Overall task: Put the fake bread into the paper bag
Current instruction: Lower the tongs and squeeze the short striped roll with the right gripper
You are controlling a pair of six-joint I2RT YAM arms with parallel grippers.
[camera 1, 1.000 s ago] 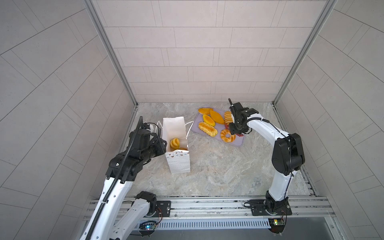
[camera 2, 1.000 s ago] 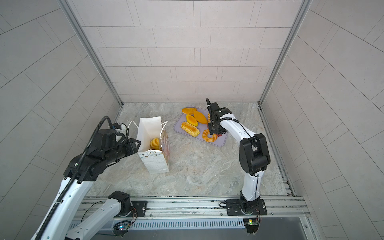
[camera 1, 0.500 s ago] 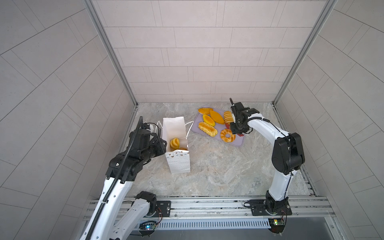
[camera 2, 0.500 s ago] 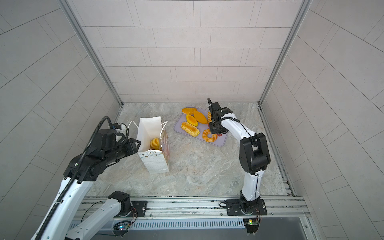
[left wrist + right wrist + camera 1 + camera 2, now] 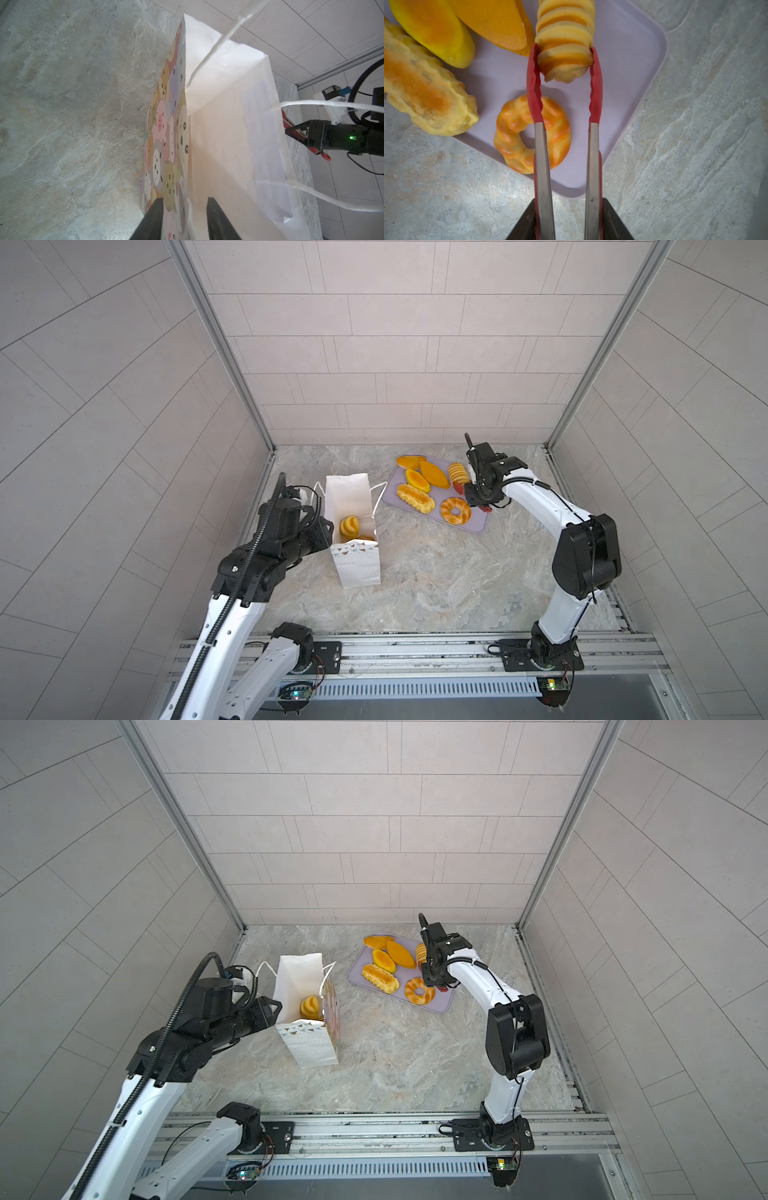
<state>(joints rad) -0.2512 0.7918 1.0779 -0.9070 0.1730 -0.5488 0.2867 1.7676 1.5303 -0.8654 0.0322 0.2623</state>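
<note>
The white paper bag (image 5: 356, 568) (image 5: 309, 1050) (image 5: 228, 128) stands open with two pieces of fake bread (image 5: 349, 526) (image 5: 309, 1006) inside. My left gripper (image 5: 329, 531) (image 5: 275, 1009) (image 5: 185, 200) is open and straddles the bag's rim, one finger on the cartoon face and one inside. My right gripper (image 5: 471, 494) (image 5: 430, 974) (image 5: 569, 201) is shut on the red-tipped tongs (image 5: 541, 166). The tongs' tips squeeze a striped roll (image 5: 457, 475) (image 5: 420, 955) (image 5: 564, 41) on the tray. A ring (image 5: 456, 511) (image 5: 512, 133), a long roll (image 5: 415, 497) (image 5: 425, 93) and oval pastries (image 5: 417, 480) lie beside it.
The pastries lie on a flat lilac tray (image 5: 476, 527) (image 5: 442, 1006) (image 5: 623, 104) at the back right of the marble table. The bag's cord handles (image 5: 332, 199) hang loose on both sides. Tiled walls close in the table at left, back and right.
The tongs in my right gripper have narrowed onto the striped roll. The left arm and the bag have not moved.
</note>
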